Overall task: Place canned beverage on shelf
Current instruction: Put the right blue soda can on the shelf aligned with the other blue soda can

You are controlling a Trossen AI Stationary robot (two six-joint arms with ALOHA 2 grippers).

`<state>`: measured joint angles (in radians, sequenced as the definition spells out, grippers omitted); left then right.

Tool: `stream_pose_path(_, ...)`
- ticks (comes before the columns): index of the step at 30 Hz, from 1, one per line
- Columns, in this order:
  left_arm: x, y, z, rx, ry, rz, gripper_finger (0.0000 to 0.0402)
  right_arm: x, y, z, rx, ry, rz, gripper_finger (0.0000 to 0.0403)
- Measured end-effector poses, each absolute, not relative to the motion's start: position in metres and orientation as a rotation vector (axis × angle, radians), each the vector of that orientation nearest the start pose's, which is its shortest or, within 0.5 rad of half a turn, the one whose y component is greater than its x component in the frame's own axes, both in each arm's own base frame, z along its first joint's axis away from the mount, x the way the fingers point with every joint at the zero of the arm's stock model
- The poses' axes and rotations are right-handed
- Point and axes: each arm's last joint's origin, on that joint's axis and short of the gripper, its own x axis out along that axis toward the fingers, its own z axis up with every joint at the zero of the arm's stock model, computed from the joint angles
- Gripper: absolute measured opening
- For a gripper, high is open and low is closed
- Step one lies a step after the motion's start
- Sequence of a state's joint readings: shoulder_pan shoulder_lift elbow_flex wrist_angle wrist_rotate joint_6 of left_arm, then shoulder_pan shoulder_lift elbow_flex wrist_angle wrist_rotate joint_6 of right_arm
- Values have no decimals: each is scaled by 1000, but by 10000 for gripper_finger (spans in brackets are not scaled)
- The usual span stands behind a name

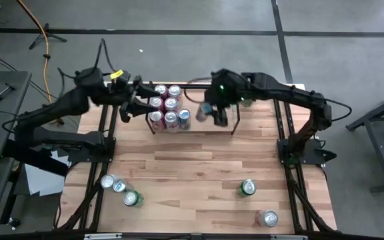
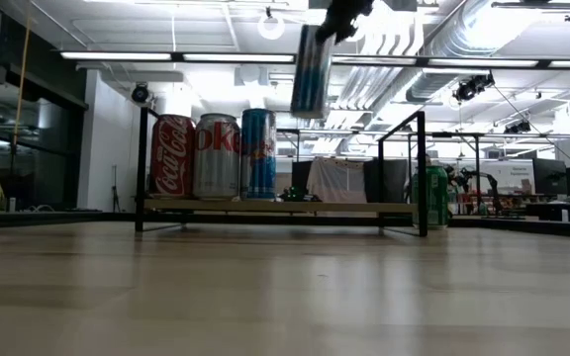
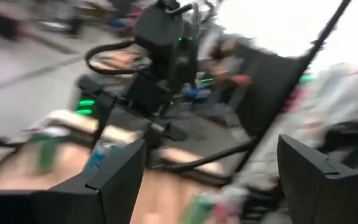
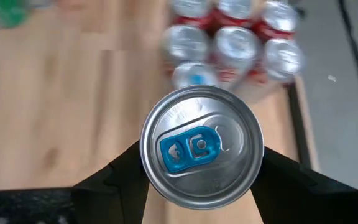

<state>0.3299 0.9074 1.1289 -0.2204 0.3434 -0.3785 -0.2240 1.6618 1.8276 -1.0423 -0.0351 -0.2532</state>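
Note:
The shelf, a low black rod rack with a wood base, stands at the table's far middle. Several cans stand upright on the left part of its base; a red, a silver and a blue one show in the low view. My right gripper is shut on a slim blue-and-silver can, held above the shelf just right of those cans. My left gripper hovers open and empty at the shelf's left end; its own view shows its fingers wide apart. My right gripper pinches the can between its two fingers, on opposite sides of the can's wall just below the top rim. The fingers come from above, pointing down. The can hangs below them, slightly tilted, lifted clear above the shelf, its blue-tabbed top up.
Three loose cans lie at the table's near left. A green can and a silver one stand at the near right. A black frame edges the wooden table, whose middle is bare wood.

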Motion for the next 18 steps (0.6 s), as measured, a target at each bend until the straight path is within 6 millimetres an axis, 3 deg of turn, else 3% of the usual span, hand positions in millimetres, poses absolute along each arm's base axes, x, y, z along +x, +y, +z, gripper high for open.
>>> stream_pose_path(4,161,39,438,-317,25,144,270,347,-103,372,-136,953,-139,213)
stream_pose_path(9,158,31,444,-304,-19,144,270,370,-131,335,-102,1053,-160,214)
stream_pose_path(18,161,27,443,-310,-5,157,270,390,-142,303,-74,1084,-63,216)
